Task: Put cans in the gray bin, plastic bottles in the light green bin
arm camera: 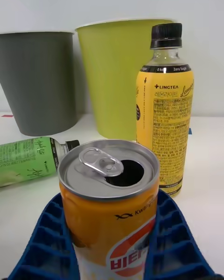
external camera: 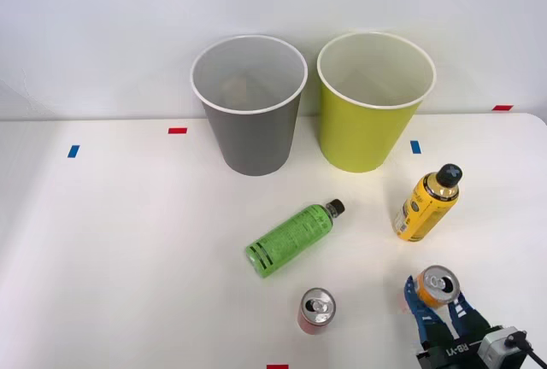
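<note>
The orange can (external camera: 438, 284) stands upright near the table's front right, its pull-tab top open (arm camera: 109, 200). My right gripper (external camera: 436, 295) (arm camera: 109, 214) is shut on it, one blue ribbed finger against each side. The red-pink can (external camera: 316, 309) stands upright to its left. The green bottle (external camera: 291, 238) (arm camera: 28, 161) lies on its side at mid-table. Just beyond the orange can, the yellow-orange bottle (external camera: 427, 204) (arm camera: 164, 121) stands upright. At the back stand the gray bin (external camera: 252, 134) (arm camera: 39, 84) and, to its right, the light green bin (external camera: 367, 130) (arm camera: 112, 74).
The white table meets a white wall right behind the bins. Small tape marks lie on the table: red (external camera: 177, 131) and blue (external camera: 73, 151) at the left, blue (external camera: 415, 147) and red (external camera: 502, 108) at the right, red (external camera: 277, 366) at the front edge.
</note>
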Robot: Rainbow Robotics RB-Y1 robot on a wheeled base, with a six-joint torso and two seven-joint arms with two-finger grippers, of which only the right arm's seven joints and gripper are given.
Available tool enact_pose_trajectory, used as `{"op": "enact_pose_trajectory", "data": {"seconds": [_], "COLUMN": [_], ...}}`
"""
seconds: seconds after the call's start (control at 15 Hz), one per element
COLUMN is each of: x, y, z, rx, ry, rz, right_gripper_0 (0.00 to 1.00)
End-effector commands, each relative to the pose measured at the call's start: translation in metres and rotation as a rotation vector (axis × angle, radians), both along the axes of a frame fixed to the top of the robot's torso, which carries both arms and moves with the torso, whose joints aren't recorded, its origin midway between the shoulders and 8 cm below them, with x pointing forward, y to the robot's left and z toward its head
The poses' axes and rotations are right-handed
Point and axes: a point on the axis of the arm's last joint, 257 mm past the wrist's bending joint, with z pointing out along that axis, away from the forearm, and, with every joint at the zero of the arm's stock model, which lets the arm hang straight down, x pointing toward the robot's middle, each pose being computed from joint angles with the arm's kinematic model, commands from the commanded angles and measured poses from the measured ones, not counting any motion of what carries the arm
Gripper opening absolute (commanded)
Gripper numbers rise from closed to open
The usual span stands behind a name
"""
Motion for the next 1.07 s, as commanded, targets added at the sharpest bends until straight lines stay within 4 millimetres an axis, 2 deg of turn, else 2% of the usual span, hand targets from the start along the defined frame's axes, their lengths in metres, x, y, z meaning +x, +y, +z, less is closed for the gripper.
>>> {"op": "enact_pose_trajectory", "data": {"seconds": [0.07,0.27,0.47,0.67,0.87,1.07], "x": [-0.002,-0.006,-0.011,-0.005,0.006,0.023], "y": [0.002,0.002,0.005,0.02,0.041,0.061], "z": [0.002,0.008,0.034,0.059,0.09,0.137], "rx": [0.013,0.026,0.032,0.032,0.026,0.026], "ry": [-0.001,-0.012,-0.03,-0.015,-0.005,-0.018], "rz": [0.004,0.008,0.044,0.085,0.133,0.177], "right_gripper_0": [0.0,0.0,0.0,0.0,0.0,0.0]}}
